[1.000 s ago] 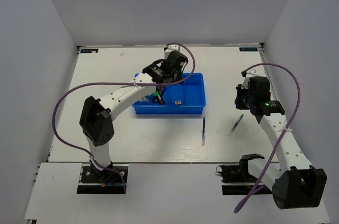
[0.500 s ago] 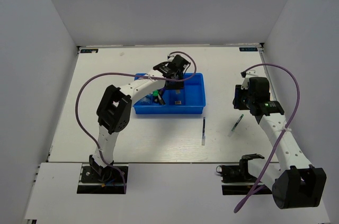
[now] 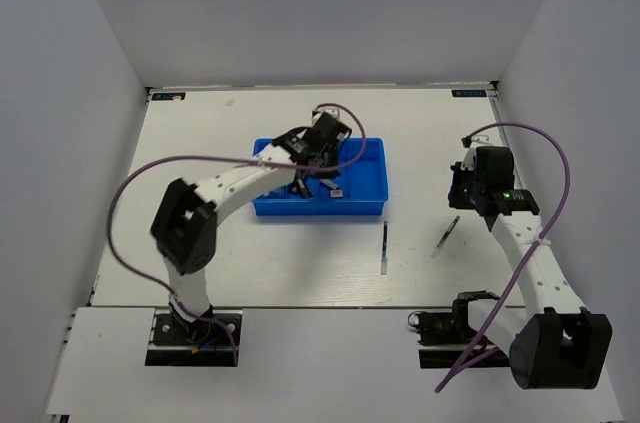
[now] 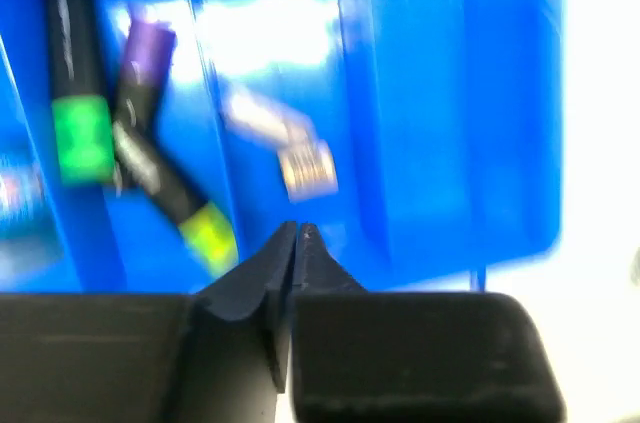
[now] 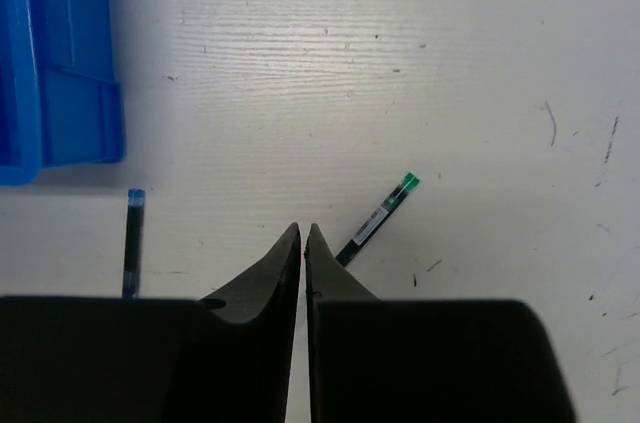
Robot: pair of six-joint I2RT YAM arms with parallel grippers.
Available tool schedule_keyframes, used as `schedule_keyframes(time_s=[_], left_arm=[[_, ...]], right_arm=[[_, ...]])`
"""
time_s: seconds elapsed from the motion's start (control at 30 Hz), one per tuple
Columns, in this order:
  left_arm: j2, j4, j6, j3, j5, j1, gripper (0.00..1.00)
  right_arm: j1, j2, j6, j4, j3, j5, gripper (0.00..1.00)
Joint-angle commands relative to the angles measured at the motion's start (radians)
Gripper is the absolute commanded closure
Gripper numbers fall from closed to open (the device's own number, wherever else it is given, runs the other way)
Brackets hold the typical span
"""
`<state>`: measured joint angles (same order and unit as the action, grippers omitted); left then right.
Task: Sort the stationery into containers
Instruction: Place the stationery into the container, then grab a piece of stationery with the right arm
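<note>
Left hand (image 4: 297, 232) pinched empty over blue tray (image 4: 450, 93); right hand (image 5: 303, 231) likewise together beside green-tipped pen (image 5: 378, 218)

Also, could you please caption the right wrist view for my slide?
Shut right tool over the table, green-tipped pen beside it, tray at left.

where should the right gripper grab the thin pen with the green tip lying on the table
Grip the green-tipped pen at mid-barrel, coming straight down from above. It lies flat and diagonal on the table with bare surface either side, so turn the right gripper until it closes across the thin width. Its jaws are shut now; open them first.
</note>
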<state>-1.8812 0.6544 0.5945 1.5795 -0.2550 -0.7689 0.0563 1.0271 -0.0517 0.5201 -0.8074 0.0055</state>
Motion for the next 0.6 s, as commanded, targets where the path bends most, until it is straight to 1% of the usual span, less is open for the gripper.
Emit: schedule_keyframes(time_s=[0.0, 0.03, 0.07, 0.1, 0.13, 0.17, 0.2, 0.23, 0.27, 0.3, 0.37, 0.4, 0.47, 0.53, 0.57], left_arm=[[0.232, -0.091, -0.071, -0.128, -0.042, -0.104, 0.87], [0.299, -0.099, -0.096, -0.223, -0.044, -0.178, 0.86], [0.315, -0.104, -0.105, -0.245, -0.062, -0.208, 0.81], [0.33, -0.11, -0.131, -0.266, -0.072, -0.26, 0.74], [0.352, -0.11, -0.139, -0.309, -0.082, -0.309, 0.54], [0.355, -0.108, -0.142, -0.32, -0.104, -0.329, 0.45], [0.356, -0.114, -0.144, -0.337, -0.108, -0.367, 0.39], [0.352, -0.121, -0.142, -0.345, -0.11, -0.383, 0.34], [0.341, -0.125, -0.14, -0.354, -0.102, -0.417, 0.34], [0.334, -0.151, -0.133, -0.366, -0.099, -0.42, 0.32], [0.311, -0.185, -0.136, -0.38, -0.08, -0.431, 0.32], [0.291, -0.188, -0.13, -0.383, -0.079, -0.429, 0.32], [0.262, -0.216, -0.125, -0.38, -0.063, -0.429, 0.32], [0.246, -0.231, -0.122, -0.38, -0.046, -0.429, 0.32], [0.234, -0.234, -0.119, -0.377, -0.044, -0.429, 0.32]], right_arm=[[-0.021, 0.007, -0.03, 0.05, -0.004, -0.067, 0.94], [-0.032, 0.008, -0.036, 0.073, -0.004, -0.074, 0.94], [-0.036, 0.01, -0.039, 0.081, -0.007, -0.087, 0.94], [-0.039, 0.022, -0.048, 0.089, -0.007, -0.091, 0.94], [-0.042, 0.033, -0.057, 0.107, -0.009, -0.093, 0.94], [-0.047, 0.039, -0.063, 0.115, -0.009, -0.091, 0.93], [-0.044, 0.072, -0.076, 0.142, -0.015, -0.09, 0.88], [-0.046, 0.082, -0.079, 0.155, -0.019, -0.084, 0.88], [-0.046, 0.111, -0.091, 0.159, -0.024, -0.079, 0.86], [-0.076, 0.143, -0.097, 0.193, -0.033, -0.07, 0.86], [-0.084, 0.186, -0.125, 0.212, -0.055, -0.065, 0.83], [-0.087, 0.198, -0.14, 0.213, -0.055, -0.065, 0.81], [-0.095, 0.229, -0.163, 0.192, -0.042, -0.064, 0.75], [-0.098, 0.26, -0.166, 0.187, -0.036, -0.049, 0.72], [-0.102, 0.266, -0.168, 0.178, -0.036, -0.041, 0.72]])
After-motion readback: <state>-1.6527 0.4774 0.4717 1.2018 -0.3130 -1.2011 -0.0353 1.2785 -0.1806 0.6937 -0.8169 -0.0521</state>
